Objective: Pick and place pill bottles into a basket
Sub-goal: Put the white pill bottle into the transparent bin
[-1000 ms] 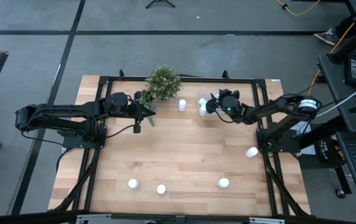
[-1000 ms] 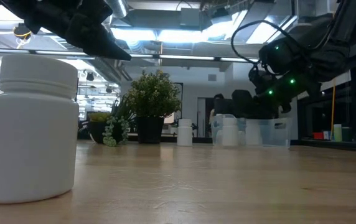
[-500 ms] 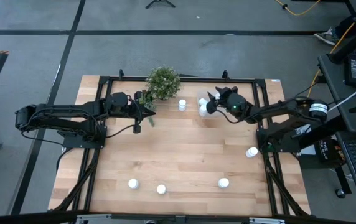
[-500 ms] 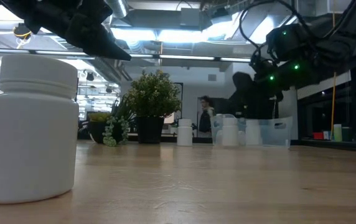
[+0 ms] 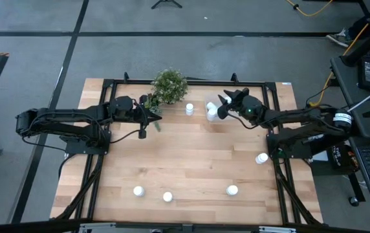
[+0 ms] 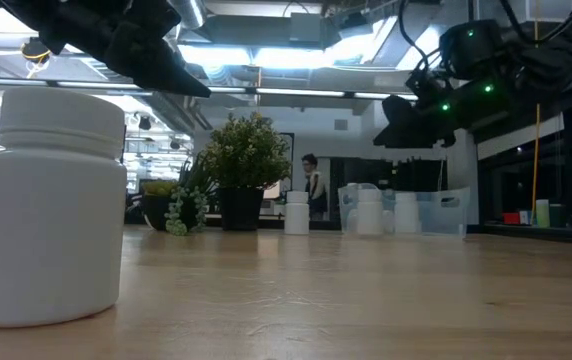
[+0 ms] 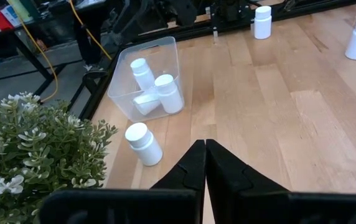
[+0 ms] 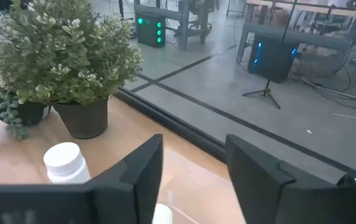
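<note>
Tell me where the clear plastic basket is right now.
In the high view, the clear plastic basket sits at the table's far edge, right of the green potted plant, with a lone small white pill bottle standing between them and the right claw over it.

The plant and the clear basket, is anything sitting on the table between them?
Yes. One pill bottle stands upright on the wood between the plant and the basket, apart from both. The high view and the left wrist view show it.

White pill bottles (image 5: pixel 167 197) with white caps stand on a pale wood-grain worktop (image 5: pixel 185 162), beside a clear colourless basket (image 7: pixel 144 78), a green leafy plant (image 5: pixel 169 86) and dark arms (image 5: pixel 68 120).
</note>
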Controlling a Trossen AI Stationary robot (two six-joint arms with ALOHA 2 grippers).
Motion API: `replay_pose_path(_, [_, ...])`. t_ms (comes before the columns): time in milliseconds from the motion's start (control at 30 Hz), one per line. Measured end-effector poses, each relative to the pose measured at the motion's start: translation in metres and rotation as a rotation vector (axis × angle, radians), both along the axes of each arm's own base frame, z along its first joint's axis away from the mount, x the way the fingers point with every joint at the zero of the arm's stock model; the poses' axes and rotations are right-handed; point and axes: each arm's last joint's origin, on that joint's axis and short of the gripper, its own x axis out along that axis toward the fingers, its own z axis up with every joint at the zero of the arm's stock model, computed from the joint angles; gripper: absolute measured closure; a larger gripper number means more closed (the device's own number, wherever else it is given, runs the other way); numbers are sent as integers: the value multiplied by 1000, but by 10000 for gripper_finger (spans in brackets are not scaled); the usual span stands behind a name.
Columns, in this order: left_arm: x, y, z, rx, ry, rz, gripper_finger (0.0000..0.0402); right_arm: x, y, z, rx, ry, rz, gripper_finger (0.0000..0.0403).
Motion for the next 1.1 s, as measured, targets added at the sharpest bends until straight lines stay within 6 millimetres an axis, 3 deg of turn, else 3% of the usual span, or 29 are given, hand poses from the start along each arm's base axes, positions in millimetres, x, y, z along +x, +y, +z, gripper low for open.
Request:
replay_pose_path(333, [0, 0, 0, 1, 0, 0, 394, -7, 14, 1, 44, 115, 127, 391])
replay_pose_path(500, [0, 0, 0, 1, 0, 1, 396, -6, 21, 16, 47, 92, 299, 394])
replay_pose_path(733, [0, 0, 0, 1, 0, 2, 398, -2, 29, 36, 109, 190, 374, 398])
replay_pose_path(933, [0, 0, 0, 1, 0, 2, 396, 2, 45, 34, 111, 213, 817, 400])
replay_pose_path(1100, [0, 0, 0, 1, 0, 2, 398, 5, 49, 39, 83, 169, 817, 401])
